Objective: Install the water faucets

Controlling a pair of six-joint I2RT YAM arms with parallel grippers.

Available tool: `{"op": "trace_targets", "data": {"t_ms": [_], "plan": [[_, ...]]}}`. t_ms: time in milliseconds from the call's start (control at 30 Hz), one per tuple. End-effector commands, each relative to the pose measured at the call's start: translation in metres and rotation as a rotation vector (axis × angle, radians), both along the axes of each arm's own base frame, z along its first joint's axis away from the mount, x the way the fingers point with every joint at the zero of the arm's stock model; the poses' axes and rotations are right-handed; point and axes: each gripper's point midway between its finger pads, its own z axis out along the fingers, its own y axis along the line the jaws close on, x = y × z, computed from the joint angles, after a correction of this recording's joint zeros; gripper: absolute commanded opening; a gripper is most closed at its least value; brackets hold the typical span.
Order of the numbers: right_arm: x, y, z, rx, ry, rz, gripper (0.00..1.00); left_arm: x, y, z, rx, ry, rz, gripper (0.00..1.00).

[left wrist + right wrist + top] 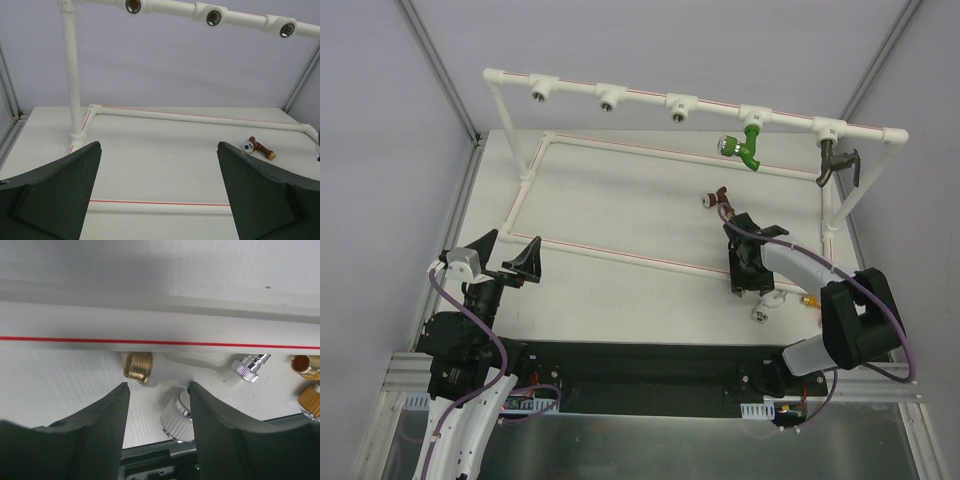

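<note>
A green faucet (pixel 749 143) and a dark grey faucet (pixel 836 165) hang from the two right tees of the white pipe frame (pixel 620 95). A dark red faucet (pixel 717 202) lies on the table; it also shows in the left wrist view (pixel 260 148). A white faucet (pixel 760 312) lies by the frame's near pipe, an orange faucet (pixel 810 300) beside it. My right gripper (pixel 750 288) is open just over the white faucet (pixel 175 415), whose knob sits between the fingers (pixel 159 390). My left gripper (pixel 510 255) is open and empty (pixel 159 150).
Three tee sockets (pixel 213 16) on the top pipe are bare. The frame's near floor pipe (pixel 150 322) with a red line runs just beyond the right fingers. The orange faucet (pixel 307 365) lies at the right edge of the right wrist view. The enclosure's walls surround the table.
</note>
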Motion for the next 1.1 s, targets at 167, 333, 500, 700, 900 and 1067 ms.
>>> {"op": "trace_targets", "data": {"t_ms": [167,333,500,700,900,1067], "plan": [[0.02,0.11,0.004,0.211,-0.033,0.182,0.53,-0.017,0.002,0.019,-0.011,-0.104,-0.012,0.99],[0.029,0.115,0.034,0.176,-0.086,0.268,0.56,-0.018,0.002,0.019,-0.014,-0.105,-0.014,0.99],[0.03,0.097,0.048,0.094,-0.094,0.341,0.58,-0.02,0.002,0.021,-0.016,-0.114,-0.017,0.99],[0.03,0.104,0.041,0.096,-0.019,0.458,0.58,-0.019,0.001,0.021,-0.015,-0.112,-0.017,0.99],[0.029,0.113,0.021,0.103,0.084,0.518,0.57,-0.019,0.001,0.02,-0.014,-0.11,-0.017,0.99],[0.026,0.119,0.009,0.111,0.144,0.541,0.53,-0.018,0.001,0.019,-0.011,-0.106,-0.018,0.99]]}}
